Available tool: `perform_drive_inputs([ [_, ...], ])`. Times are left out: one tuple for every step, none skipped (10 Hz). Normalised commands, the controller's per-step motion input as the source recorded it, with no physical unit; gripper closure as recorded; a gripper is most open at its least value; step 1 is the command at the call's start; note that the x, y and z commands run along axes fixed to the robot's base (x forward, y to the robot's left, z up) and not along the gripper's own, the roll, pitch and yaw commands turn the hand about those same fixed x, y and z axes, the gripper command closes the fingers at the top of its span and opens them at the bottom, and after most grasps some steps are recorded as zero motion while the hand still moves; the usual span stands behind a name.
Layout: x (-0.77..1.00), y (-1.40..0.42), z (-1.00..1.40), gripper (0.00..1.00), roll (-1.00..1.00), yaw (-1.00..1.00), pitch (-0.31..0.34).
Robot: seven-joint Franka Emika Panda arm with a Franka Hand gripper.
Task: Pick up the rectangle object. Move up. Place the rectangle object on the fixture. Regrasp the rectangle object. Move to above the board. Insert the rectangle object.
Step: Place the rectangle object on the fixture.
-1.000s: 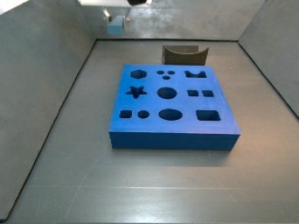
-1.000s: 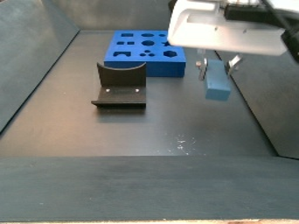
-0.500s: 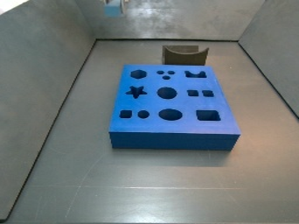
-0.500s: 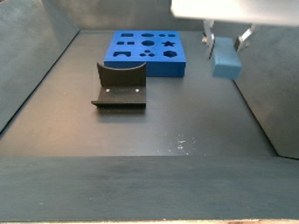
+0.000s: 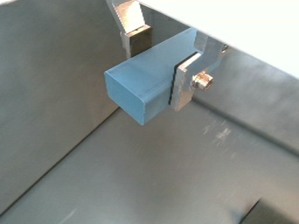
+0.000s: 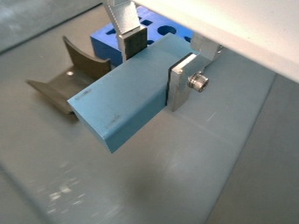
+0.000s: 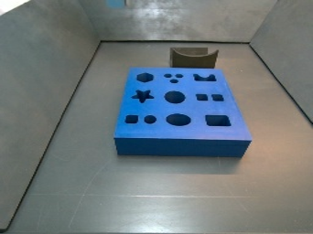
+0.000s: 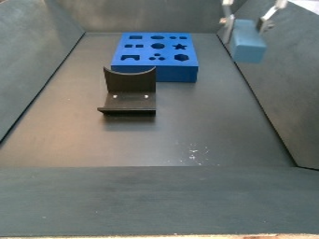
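Wrist views both show the end effector (image 5: 156,54) clamped on the rectangle object (image 5: 149,75), silver fingers (image 6: 181,81) pressing its two sides, block jutting out past the pads. Up high it hangs in a side view, rectangle object (image 8: 247,41) near the right wall, well above the grey floor (image 8: 187,140). Left of it: fixture (image 8: 129,91), then board (image 8: 156,56) behind.

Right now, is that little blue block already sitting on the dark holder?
No, the rectangle object hangs in the air, clamped in the tool, well away from the fixture.
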Motion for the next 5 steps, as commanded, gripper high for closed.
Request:
perform_drive_inputs([
  [1.00,-0.34,-0.77,1.00,-0.59,0.17,0.253],
  [1.00,-0.29,-0.72,1.00,-0.44,0.07,0.141],
  [1.00,-0.26,-0.68,1.00,-0.34,0.01,0.054],
  [1.00,-0.22,-0.64,1.00,-0.29,-0.01,0.010],
  [1.00,-0.20,-0.61,1.00,-0.26,-0.02,-0.013],
])
